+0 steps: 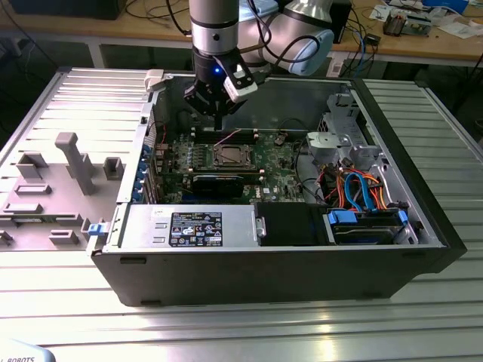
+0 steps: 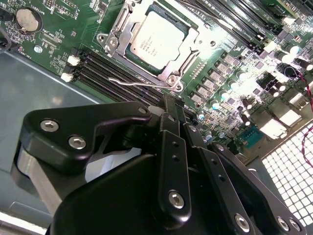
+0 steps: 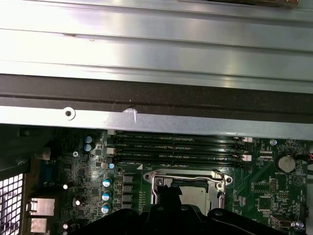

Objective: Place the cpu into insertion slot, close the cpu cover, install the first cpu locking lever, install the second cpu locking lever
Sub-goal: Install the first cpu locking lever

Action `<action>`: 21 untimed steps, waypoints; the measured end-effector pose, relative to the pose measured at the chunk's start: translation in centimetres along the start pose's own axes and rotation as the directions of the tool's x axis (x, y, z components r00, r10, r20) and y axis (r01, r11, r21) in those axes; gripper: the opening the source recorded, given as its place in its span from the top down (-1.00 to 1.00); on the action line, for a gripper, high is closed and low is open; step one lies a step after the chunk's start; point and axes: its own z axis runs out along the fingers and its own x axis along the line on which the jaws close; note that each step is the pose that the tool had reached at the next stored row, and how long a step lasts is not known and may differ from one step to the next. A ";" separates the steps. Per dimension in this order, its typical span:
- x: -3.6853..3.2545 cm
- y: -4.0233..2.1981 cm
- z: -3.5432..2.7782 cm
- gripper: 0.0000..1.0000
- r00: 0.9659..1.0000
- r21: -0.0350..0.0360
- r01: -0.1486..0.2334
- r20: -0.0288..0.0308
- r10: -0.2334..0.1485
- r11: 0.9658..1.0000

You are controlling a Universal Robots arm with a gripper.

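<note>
The cpu [image 2: 156, 41] lies flat in its socket on the green motherboard [image 2: 230, 73], silver top showing. The cpu cover [image 2: 116, 35], a silver frame, lies down around it. A thin wire locking lever [image 2: 129, 81] stands raised, angling away from the socket edge over the memory slots. My gripper [image 2: 171, 106] hangs above the board just off that lever side of the socket, its black fingers together with nothing between them. In the exterior view the gripper [image 1: 219, 124] points down inside the open case, behind the socket [image 1: 230, 156]. The first wrist view shows the socket [image 3: 215, 178] partly hidden by the gripper [image 3: 168, 196].
The black case wall [image 1: 264, 264] rings the board. A black card [image 1: 219, 183] lies in front of the socket, the power supply [image 1: 189, 226] nearer still. A drive cage with blue and orange cables [image 1: 362, 192] is at the exterior view's right. A grey fixture tray [image 1: 53, 188] sits outside.
</note>
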 end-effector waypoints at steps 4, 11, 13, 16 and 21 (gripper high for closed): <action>-0.23 -0.02 0.10 0.79 1.000 -0.001 0.000 0.000 0.000 1.000; -1.23 -0.03 0.97 0.79 1.000 -0.018 -0.001 0.001 0.001 1.000; -1.35 0.06 1.28 0.79 1.000 -0.018 -0.001 0.001 0.001 1.000; -1.74 0.21 1.71 0.79 1.000 -0.018 -0.001 0.001 0.001 1.000; -2.37 0.43 2.29 0.79 1.000 -0.018 0.004 0.001 -0.004 1.000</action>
